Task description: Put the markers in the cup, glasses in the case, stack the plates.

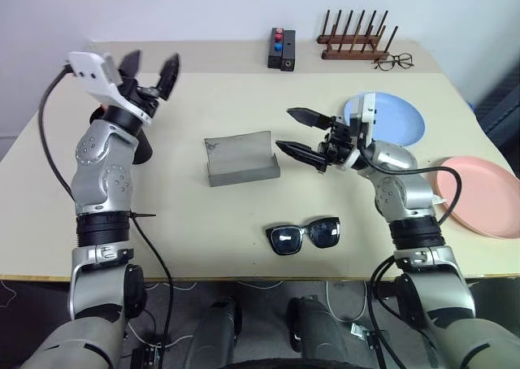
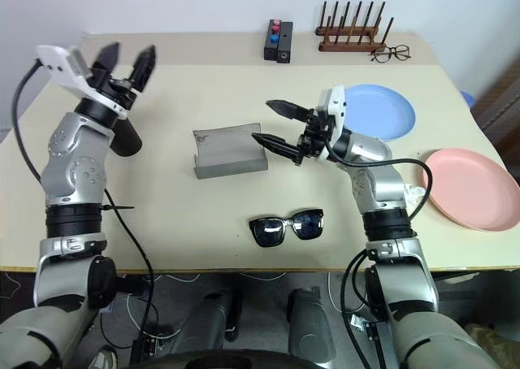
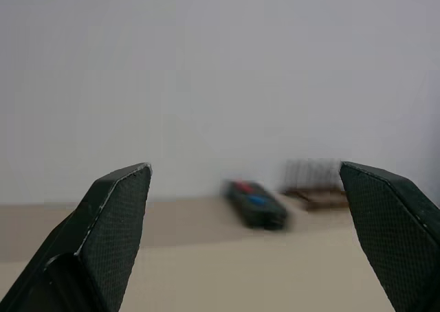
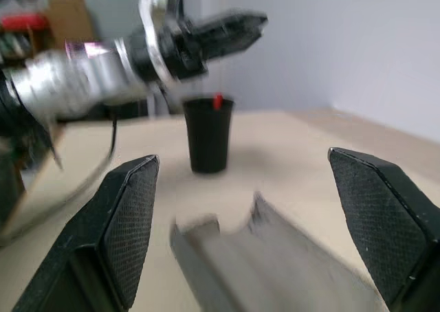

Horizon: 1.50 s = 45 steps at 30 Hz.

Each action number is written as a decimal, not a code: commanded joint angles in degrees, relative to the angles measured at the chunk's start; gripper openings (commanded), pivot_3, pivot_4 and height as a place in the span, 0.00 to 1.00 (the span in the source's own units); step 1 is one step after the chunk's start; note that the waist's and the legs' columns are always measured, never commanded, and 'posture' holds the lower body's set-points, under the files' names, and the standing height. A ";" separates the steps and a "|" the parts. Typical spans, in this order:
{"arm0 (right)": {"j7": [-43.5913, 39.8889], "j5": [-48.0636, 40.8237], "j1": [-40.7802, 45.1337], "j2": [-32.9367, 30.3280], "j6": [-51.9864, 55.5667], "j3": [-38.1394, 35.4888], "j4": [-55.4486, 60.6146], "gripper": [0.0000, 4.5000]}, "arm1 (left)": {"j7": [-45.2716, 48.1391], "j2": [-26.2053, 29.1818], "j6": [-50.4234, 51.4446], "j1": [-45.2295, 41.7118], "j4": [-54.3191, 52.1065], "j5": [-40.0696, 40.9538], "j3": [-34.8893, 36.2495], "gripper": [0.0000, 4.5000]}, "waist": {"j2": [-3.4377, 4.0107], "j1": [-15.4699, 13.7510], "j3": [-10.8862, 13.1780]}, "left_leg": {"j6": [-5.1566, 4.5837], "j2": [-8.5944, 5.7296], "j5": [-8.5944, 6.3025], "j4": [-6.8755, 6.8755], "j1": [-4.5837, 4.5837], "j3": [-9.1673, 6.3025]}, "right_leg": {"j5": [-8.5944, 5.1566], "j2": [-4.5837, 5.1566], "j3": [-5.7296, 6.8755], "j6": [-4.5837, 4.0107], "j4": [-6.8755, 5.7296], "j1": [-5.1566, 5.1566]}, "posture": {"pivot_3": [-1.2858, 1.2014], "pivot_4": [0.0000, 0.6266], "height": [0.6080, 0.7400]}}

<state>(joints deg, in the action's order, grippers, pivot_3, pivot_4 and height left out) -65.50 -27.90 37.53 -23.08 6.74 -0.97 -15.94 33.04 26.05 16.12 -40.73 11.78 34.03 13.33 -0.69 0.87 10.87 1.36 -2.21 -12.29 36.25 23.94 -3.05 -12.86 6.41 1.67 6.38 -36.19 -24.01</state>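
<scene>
I have the left gripper (image 1: 149, 67) raised above the table's (image 1: 203, 223) left side, its two black fingers spread wide with nothing between them. Behind that forearm stands the black cup (image 4: 208, 135), partly hidden in the head views; from the right wrist camera I see it upright with a red marker end (image 4: 218, 101) poking above its rim. I cannot tell from here whether the second marker is in there as well.

The right gripper (image 1: 299, 133) hangs over the middle of the table, pointing toward the left side, fingers partly open and empty. Just beside its fingertips lies the grey case (image 1: 240, 159), open, its lid standing up, roughly at the table's centre. The sunglasses (image 1: 304, 235) rest folded near the front edge, in front of the case and apart from it.

The light blue plate (image 1: 398, 119) sits behind my right arm toward the right side, and the pink plate (image 1: 483, 197) lies at the right edge; the two are apart, not stacked.

Along the back edge I see the small black box with red and blue buttons (image 1: 281, 49), a wooden rack (image 1: 354, 37), and the wire-rimmed spectacles (image 1: 395, 61) beside the rack.
</scene>
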 commanded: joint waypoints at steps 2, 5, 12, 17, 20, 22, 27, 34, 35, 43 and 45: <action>-0.24 0.98 -3.83 -5.47 2.31 -1.19 6.47 0.90 | 13.22 5.58 8.06 -3.26 -0.92 0.49 -5.92 0.99 | 0.01 -0.04 0.00 | 0.00 0.00 0.00 0.00 0.00 0.00 | 0.00 -0.01 0.00 0.00 0.00 0.00 | 0.52 0.24 1.00; -0.65 0.49 -7.87 -9.69 4.24 -2.13 10.51 0.90 | 19.00 7.55 4.49 -6.86 3.90 -5.80 -11.11 0.99 | 0.00 -0.17 0.01 | -0.01 0.01 0.00 0.02 0.01 -0.01 | -0.01 -0.02 0.01 -0.01 0.01 0.02 | 0.52 0.24 1.00; -1.44 -0.45 -14.76 -15.31 4.65 -5.59 14.45 0.90 | 37.02 8.89 1.10 -12.60 14.27 -12.98 -20.25 0.99 | -0.01 0.11 0.02 | -0.02 0.04 0.00 -0.01 -0.01 0.07 | -0.02 -0.02 -0.02 -0.01 0.08 0.05 | 0.52 0.24 1.00; -3.47 -2.26 -21.81 -19.55 5.34 -9.43 18.09 0.90 | 44.24 8.03 -0.41 -14.82 20.74 -17.04 -23.97 0.99 | -0.04 -0.33 0.04 | -0.03 0.06 -0.01 0.04 0.04 0.04 | -0.02 -0.04 0.01 -0.01 0.08 0.05 | 0.52 0.24 1.00; -3.96 -3.20 -25.21 -21.35 5.60 -11.70 19.90 0.90 | 45.94 7.00 -1.82 -15.48 23.75 -18.71 -24.19 0.99 | -0.07 -0.32 0.06 | -0.07 0.06 -0.03 0.16 0.10 0.03 | -0.03 -0.03 0.01 0.00 0.08 0.06 | 0.52 0.24 1.00; -4.22 -3.85 -28.12 -22.50 5.61 -13.68 21.41 0.90 | 46.84 6.13 -2.95 -15.45 25.78 -19.93 -24.42 0.99 | -0.11 -0.31 0.08 | -0.08 0.06 -0.03 0.20 0.12 0.03 | -0.03 -0.02 0.01 0.00 0.08 0.06 | 0.52 0.24 1.00; -2.67 -5.14 -33.00 -24.13 7.31 -17.33 26.11 0.90 | 48.28 4.69 -5.99 -15.75 30.78 -23.74 -25.81 0.99 | -0.12 -0.26 0.09 | -0.09 0.08 -0.04 0.25 0.15 0.02 | -0.04 -0.01 0.02 0.01 0.07 0.05 | 0.52 0.24 1.00; 0.25 -6.31 -36.88 -24.05 9.80 -20.25 31.28 0.90 | 47.73 2.81 -10.11 -17.59 37.72 -29.01 -27.09 0.99 | -0.14 -0.56 0.10 | -0.20 0.09 -0.11 0.51 0.33 -0.07 | -0.04 -0.01 0.10 0.02 0.06 0.05 | 0.52 0.24 1.00; 0.64 -6.42 -37.16 -23.95 10.08 -20.35 31.79 0.90 | 47.53 2.66 -10.89 -17.83 38.60 -29.68 -27.16 0.99 | -0.14 -0.59 0.10 | -0.28 0.09 -0.16 0.66 0.41 -0.10 | -0.04 -0.01 0.14 0.02 0.05 0.05 | 0.52 0.24 1.00; 2.85 -6.90 -39.28 -23.57 10.84 -21.49 34.22 0.90 | 46.50 0.89 -12.75 -19.66 43.92 -33.52 -27.22 0.59 | -0.15 -1.68 0.11 | -0.35 0.07 -0.20 0.88 0.49 -0.16 | -0.06 0.06 0.13 0.07 0.06 0.06 | 0.52 0.24 1.00; 3.25 -7.01 -39.41 -23.58 11.00 -21.60 34.50 0.90 | 46.64 0.63 -13.24 -20.05 44.59 -34.02 -27.13 0.37 | -0.17 -1.66 0.11 | -0.35 0.06 -0.20 0.89 0.50 -0.16 | -0.06 0.06 0.13 0.07 0.07 0.07 | 0.52 0.24 1.00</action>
<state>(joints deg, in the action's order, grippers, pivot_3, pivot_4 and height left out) -62.69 -33.64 -1.77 -46.25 17.86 -20.82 16.39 79.67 26.69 3.94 -58.94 56.35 0.56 -14.10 -0.86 -0.79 10.99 1.02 -2.15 -12.49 37.14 24.43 -3.21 -12.91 6.47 1.81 6.45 -36.12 -23.93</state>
